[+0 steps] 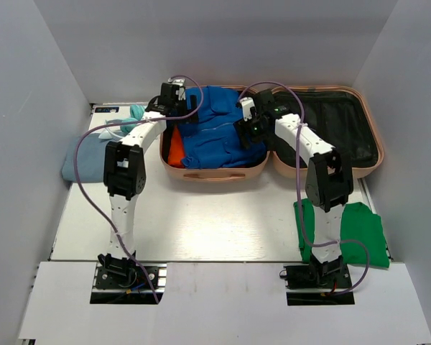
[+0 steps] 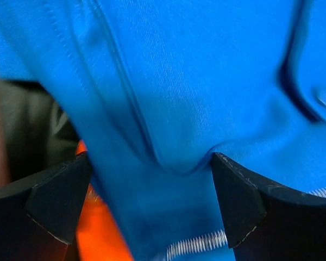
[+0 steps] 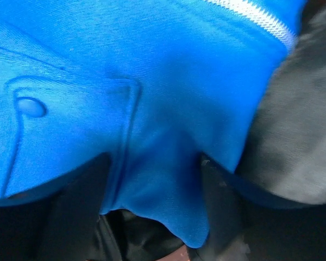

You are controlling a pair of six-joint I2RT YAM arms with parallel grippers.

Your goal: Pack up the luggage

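Along the table's far edge, left gripper (image 2: 150,168) and right gripper (image 3: 153,166), jaws spread, are pressing soft blue clothing (image 1: 215,129) into the stiff pale-pink hard-shell suitcase (image 1: 215,175), probably graspable by its rim.

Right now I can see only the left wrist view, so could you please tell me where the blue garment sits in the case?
Observer: The blue garment fills the left half of the open luggage.
Operator: Thank you. Is the other half in use?
Observer: No, the right half shows only its black lining.
Operator: Is any clothing left outside?
Observer: Yes, a green garment lies on the table beside the right arm, in front of the case.
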